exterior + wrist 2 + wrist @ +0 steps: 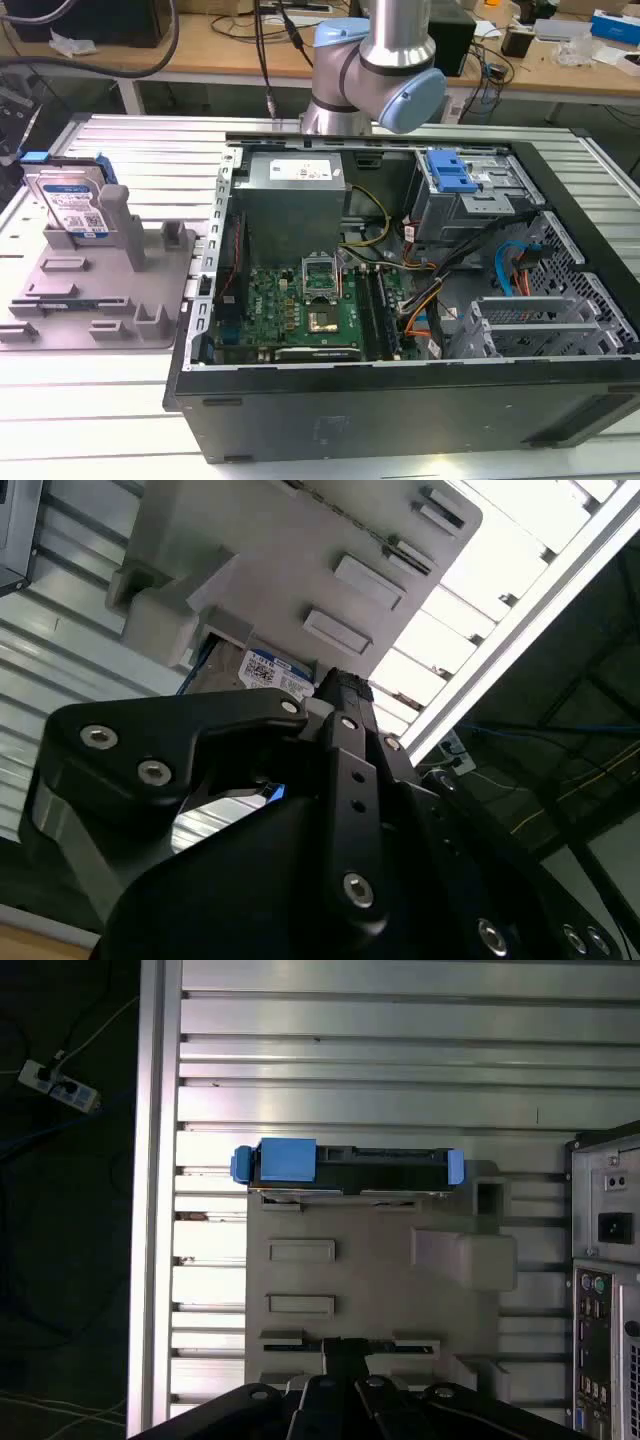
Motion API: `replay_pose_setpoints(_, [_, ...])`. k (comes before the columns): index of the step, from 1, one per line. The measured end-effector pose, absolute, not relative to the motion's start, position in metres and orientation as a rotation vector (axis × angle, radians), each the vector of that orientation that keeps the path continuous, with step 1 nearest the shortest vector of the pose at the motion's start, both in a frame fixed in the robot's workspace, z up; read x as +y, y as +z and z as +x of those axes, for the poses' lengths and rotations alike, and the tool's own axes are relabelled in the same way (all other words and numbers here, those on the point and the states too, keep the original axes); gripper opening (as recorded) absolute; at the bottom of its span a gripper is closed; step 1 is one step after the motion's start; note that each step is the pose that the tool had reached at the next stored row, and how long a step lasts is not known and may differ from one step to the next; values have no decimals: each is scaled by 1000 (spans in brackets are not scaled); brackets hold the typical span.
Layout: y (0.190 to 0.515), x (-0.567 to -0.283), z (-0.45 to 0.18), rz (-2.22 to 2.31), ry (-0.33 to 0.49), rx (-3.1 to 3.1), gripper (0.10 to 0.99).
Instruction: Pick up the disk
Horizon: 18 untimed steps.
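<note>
The disk [72, 205] stands on edge in a slot of the grey holder tray [100, 300] at the exterior view's left, its white-and-blue label facing out. In the first wrist view the disk [345, 1165] appears edge-on, with blue rails at both ends, at one end of the tray [380, 1290]. My gripper [345, 1348] hangs above the tray's other end, well apart from the disk, shut with nothing between its fingers. In the second wrist view the gripper [340, 685] partly hides the disk's label [270, 672].
An open computer case [400, 300] lies right beside the tray, with a blue-latched drive cage [450, 175] inside; its back panel [605, 1260] is close to the tray. The ribbed metal table ends at a rail [160, 1210]. A power strip [58, 1085] lies on the floor.
</note>
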State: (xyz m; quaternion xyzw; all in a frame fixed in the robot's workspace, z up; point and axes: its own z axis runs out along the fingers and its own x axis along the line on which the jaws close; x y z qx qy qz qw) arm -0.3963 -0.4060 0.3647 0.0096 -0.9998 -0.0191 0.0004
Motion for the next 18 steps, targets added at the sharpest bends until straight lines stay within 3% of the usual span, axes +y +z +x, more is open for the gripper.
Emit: replay_pose_setpoints(18, [365,-405,-396,172,-59,-3134,106])
